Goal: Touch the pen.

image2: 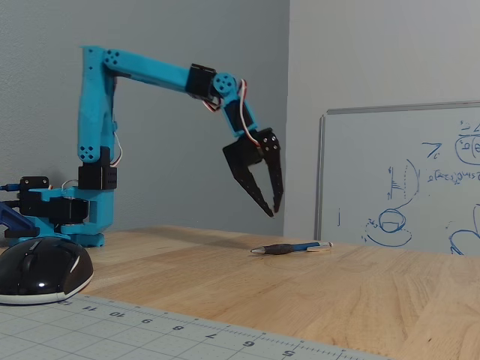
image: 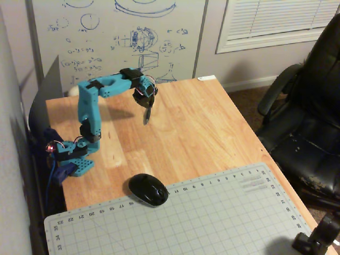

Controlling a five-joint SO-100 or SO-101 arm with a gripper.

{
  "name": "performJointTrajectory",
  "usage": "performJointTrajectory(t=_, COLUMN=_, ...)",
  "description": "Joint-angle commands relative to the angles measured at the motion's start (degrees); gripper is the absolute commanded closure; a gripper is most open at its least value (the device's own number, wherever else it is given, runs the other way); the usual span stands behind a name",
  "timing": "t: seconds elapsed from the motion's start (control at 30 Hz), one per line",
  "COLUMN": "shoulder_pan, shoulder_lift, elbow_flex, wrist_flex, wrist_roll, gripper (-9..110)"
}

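One pen point(image2: 292, 247) lies flat on the counter point(image2: 225, 277), below the gripper point(image2: 271, 208) and a little toward the whiteboard point(image2: 405, 180). It looks light, stiff and round, so it would likely roll if nudged; best touched from above at the dark grip near its tip. The one gripper hangs well clear, slightly parted, empty. One mouse point(image2: 41, 270), one mat point(image: 212, 218).

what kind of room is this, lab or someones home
Probably a home office or hobby workspace: a marked-up whiteboard leans on the wall, a worn black office chair sits beside the wooden table, and a window has blinds.
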Motion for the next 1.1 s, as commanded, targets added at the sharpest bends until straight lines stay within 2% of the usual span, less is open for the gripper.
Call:
performJointTrajectory(t=0.0, shoulder_pan=-1.14, shoulder_lift=-2.37, elbow_flex=-8.35, wrist_flex=-1.49, wrist_roll=-0.26, gripper=101)
performJointTrajectory(t=0.47, shoulder_pan=-2.46, shoulder_lift=-15.64, elbow_flex=-19.69, wrist_flex=-1.49, wrist_roll=-0.26, gripper=101)
performJointTrajectory(t=1.07, shoulder_pan=-4.92, shoulder_lift=-16.0, elbow_flex=-20.04, wrist_flex=-1.49, wrist_roll=0.53, gripper=101)
